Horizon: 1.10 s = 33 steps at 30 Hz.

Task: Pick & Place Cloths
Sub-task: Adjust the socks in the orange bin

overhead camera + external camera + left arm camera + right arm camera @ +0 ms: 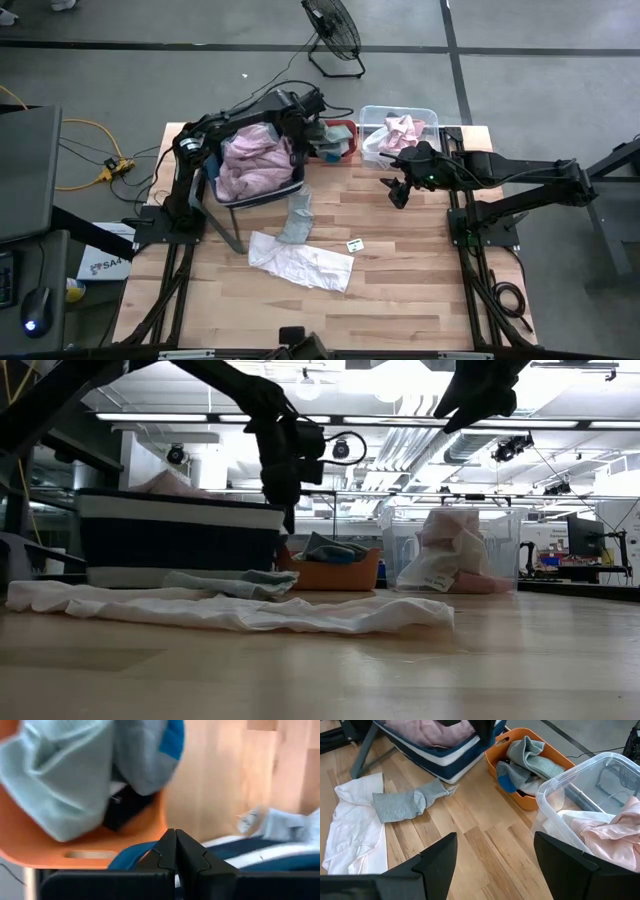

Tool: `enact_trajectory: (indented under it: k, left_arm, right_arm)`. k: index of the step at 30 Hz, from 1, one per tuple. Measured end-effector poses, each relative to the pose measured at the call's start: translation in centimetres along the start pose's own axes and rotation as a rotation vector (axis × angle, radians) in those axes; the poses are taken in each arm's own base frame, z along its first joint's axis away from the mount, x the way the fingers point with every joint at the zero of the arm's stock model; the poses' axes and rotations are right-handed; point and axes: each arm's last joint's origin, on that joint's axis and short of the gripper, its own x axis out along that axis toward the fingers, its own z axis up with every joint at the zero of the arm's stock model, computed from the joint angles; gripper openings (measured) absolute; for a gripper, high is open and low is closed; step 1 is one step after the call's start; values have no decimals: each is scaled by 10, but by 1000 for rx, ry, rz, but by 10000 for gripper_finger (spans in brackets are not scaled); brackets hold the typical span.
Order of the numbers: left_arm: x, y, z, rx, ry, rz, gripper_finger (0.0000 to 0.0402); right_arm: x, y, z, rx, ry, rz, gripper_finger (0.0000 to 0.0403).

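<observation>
Item: cloth sorting, mid-run. We log two cloths loose on the counter (400,290): a white cloth (300,262), crumpled and long, its axis running on a slant from near the dark basket's foot toward the right near side, and a grey-green cloth (296,217), its long axis running from the dark basket (262,190) toward the near edge, one end touching the white piece. Already binned: a pale pink cloth (255,160) heaped in the dark basket, grey and blue pieces in the orange bin (540,800), a pale pink piece in the clear tub (372,145). The left claw (175,851) hangs at the dark basket's rim, beside the orange bin, fingers pressed together. The right claw (495,857) hovers above bare counter beside the clear tub, spread wide and empty. We judge a placement just finished; the next move calls for a claw to descend on the grey-green cloth, pinching across its narrow width.
</observation>
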Motion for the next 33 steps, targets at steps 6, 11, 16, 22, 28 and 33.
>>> enact_trajectory:
  k: [6, 11, 16, 22, 28, 33]
  left_arm:
    - [7, -14, -10, -38, 136, -74, 0]
    - [8, -17, -17, -54, 210, -89, 0]
    - [8, -18, -19, -58, 233, -85, 0]
    - [4, -17, -20, -63, 241, -48, 0]
    - [-2, -18, -19, -60, 223, -23, 0]
    - [-14, -17, -15, -43, 148, 29, 0]
  right_arm:
    - [0, 0, 0, 0, 0, 1, 256]
    - [0, 0, 0, 0, 0, 1, 256]
    - [0, 0, 0, 0, 1, 2, 256]
    - [0, 0, 0, -2, 2, 6, 256]
    - [0, 0, 0, -2, 2, 5, 256]
    - [0, 0, 0, -1, 2, 5, 256]
